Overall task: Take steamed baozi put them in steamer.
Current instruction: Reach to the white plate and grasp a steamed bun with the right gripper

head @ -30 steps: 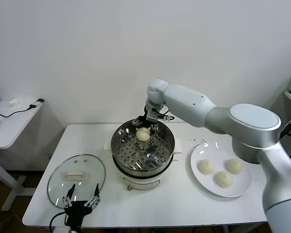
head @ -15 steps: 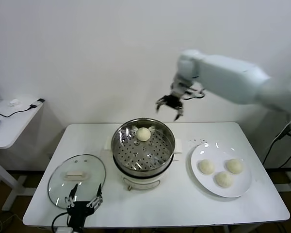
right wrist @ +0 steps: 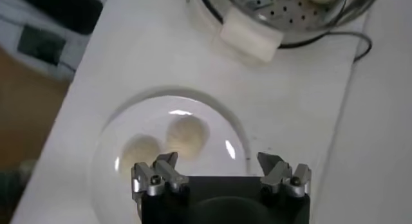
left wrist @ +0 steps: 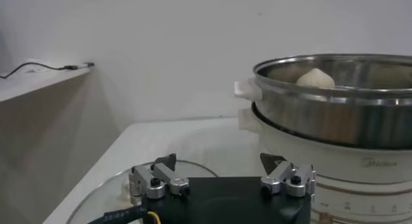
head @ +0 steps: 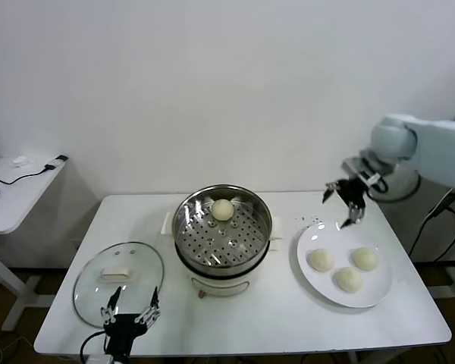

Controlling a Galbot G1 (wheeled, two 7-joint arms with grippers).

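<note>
White wall behind, and a white desk (head: 288, 318) is seen carrying everything. At its centre the steamer (head: 223, 236) is set, one bun (head: 223, 210) lying on the perforated tray at the far side. Three more buns (head: 349, 280) are left on the white plate (head: 312, 284) to the right. Above the plate's far edge the right gripper (head: 346, 199) is held in the air, jaws spread and empty. Down at the near edge, the left gripper (head: 128, 316) is parked over the glass lid (head: 91, 284), jaws released too.
</note>
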